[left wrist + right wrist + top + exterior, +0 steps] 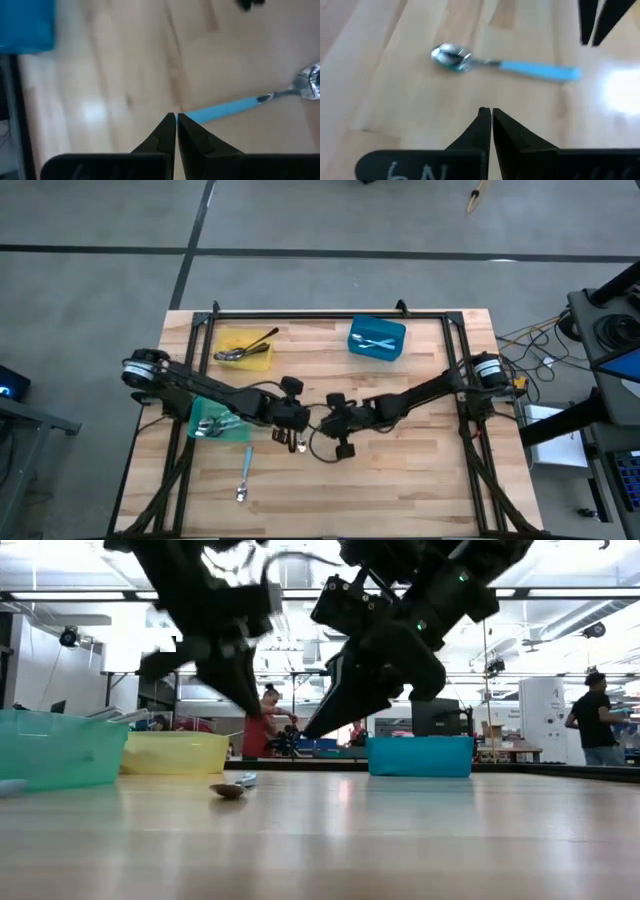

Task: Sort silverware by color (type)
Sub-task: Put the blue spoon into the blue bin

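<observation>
A spoon with a light blue handle (243, 475) lies alone on the wooden table (400, 470), nearest the front edge, at about 7 o'clock from the table's middle. Nothing is touching it.

Farther in, near the middle, the two arms come together. The left gripper (296, 442) hangs above the wood, its two fingers pressed tight together and holding nothing. The blue-handled spoon (250, 102) lies on the table just past its fingertips. The right gripper (326, 420) is close by, at about 4 o'clock from the left one. Its fingers are pressed together too, and it holds nothing.

At 9 o'clock from the middle sits the green bin (215, 423), with silver pieces (208, 426) inside. The left arm reaches over it.

Farther back, at 11 o'clock, is the yellow bin (245, 350), with a dark spoon (240, 352) in it. At 1 o'clock, also far back, is the blue bin (377, 340), with blue-handled pieces (375, 343) inside.

Past the table, people (268, 720) are in the room.
</observation>
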Controlling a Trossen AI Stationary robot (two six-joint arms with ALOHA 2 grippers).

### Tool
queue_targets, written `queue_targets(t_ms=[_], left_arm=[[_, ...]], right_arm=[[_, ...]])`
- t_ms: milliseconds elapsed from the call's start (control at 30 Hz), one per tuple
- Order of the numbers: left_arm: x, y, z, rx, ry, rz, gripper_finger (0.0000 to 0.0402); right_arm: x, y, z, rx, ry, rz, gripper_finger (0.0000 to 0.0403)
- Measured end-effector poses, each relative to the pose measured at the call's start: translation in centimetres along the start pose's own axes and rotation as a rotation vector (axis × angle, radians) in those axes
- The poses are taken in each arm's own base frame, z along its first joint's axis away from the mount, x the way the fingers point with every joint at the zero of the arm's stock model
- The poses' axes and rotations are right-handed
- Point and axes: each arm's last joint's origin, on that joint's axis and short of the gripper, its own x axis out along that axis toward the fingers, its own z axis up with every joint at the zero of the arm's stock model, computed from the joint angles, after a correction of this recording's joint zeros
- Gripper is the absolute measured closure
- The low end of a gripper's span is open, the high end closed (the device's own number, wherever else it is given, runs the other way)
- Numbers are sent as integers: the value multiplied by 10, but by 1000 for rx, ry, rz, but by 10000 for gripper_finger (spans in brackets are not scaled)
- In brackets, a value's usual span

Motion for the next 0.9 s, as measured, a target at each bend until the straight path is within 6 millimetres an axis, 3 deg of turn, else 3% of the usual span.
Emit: queue_targets(t_ms=[233,600,900], left_arm=[[-54,28,-10,-103,-128,186,402],[-153,76,-50,-344,-369,487,402],[-188,87,-79,-474,-491,516,402]], right_arm=[[-17,-36,22,-72,-18,-24,394],[-26,-83,75,-167,-104,14,394],[-18,-100,96,-227,-182,74,394]])
